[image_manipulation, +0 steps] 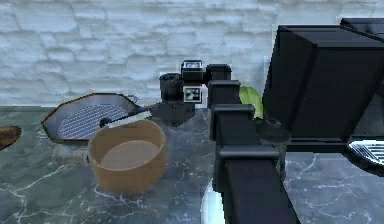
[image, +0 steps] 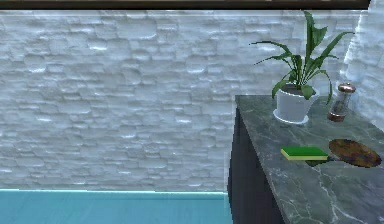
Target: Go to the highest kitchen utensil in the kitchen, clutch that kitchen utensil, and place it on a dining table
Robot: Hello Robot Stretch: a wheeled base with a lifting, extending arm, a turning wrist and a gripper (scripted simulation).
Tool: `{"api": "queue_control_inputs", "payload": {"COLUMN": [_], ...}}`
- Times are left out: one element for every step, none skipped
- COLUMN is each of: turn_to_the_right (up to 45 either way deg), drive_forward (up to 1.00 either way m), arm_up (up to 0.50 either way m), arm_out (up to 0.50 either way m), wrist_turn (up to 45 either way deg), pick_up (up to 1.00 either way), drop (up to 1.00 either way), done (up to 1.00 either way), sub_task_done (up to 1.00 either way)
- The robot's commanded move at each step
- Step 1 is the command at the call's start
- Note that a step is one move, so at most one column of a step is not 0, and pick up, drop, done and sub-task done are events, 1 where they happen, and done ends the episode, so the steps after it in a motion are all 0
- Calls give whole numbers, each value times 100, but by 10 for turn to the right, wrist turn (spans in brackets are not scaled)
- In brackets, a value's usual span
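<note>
Gripper [image_manipulation: 140, 114] out over marble counter [image_manipulation: 40, 190], between grill pan [image_manipulation: 85, 115] and brown bowl [image_manipulation: 127, 160]
Pale slim part of gripper finger by pan rim; grip state and hold not discernible

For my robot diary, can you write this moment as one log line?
place: marble counter | gripper: by grill pan and brown bowl | holding: cannot tell | ahead: potted plant, green sponge

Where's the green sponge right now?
Forward view's lower right: the green sponge lies on the counter, in front of the potted plant, left of a brown dish.
</note>
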Motion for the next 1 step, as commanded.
{"api": "queue_control_inputs", "payload": {"turn_to_the_right": [0], "drive_forward": [0], "arm_up": [0], "arm_out": [0], "wrist_turn": [-450], "pick_up": [0], "drop": [0], "done": [0], "sub_task_done": [0]}}
